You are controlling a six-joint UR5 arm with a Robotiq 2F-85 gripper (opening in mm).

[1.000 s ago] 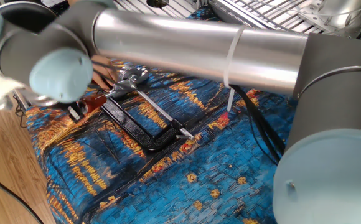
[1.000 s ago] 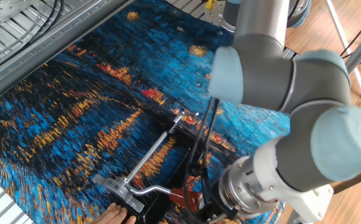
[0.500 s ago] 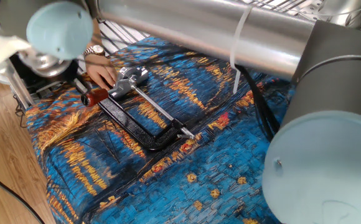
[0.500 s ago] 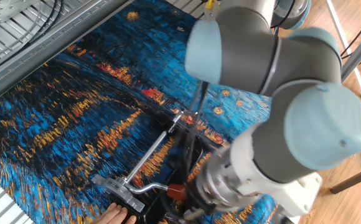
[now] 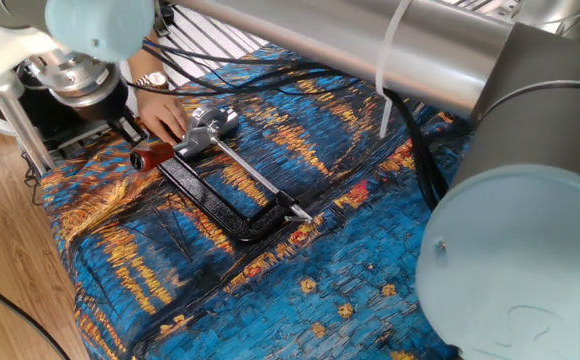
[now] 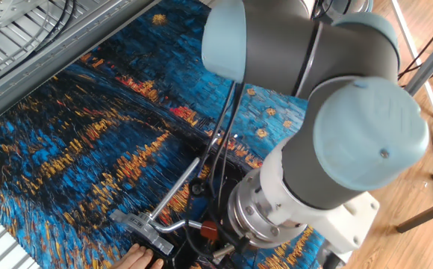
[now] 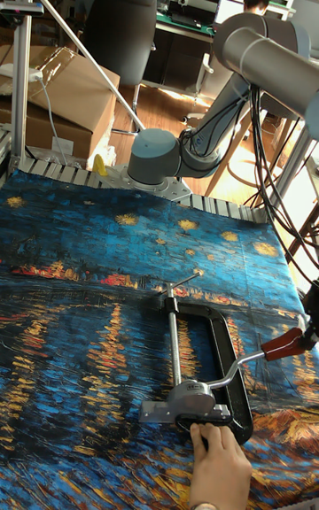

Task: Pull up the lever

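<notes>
One fixed view is showing the gripper [image 5: 120,125] mostly hidden behind its wrist, just above the lever [image 5: 154,156]; I cannot tell how its fingers are standing. The other fixed view is burying it under the arm. Tall fixed view is cutting it at the edge, the lever [image 7: 282,343] rising beside it, a person's hand [image 7: 218,469] steadying the clamp [image 7: 226,368].

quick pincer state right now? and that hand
The pincer: cannot be told, fingers mostly hidden.
The person's hand: resting at the clamp head.
</notes>
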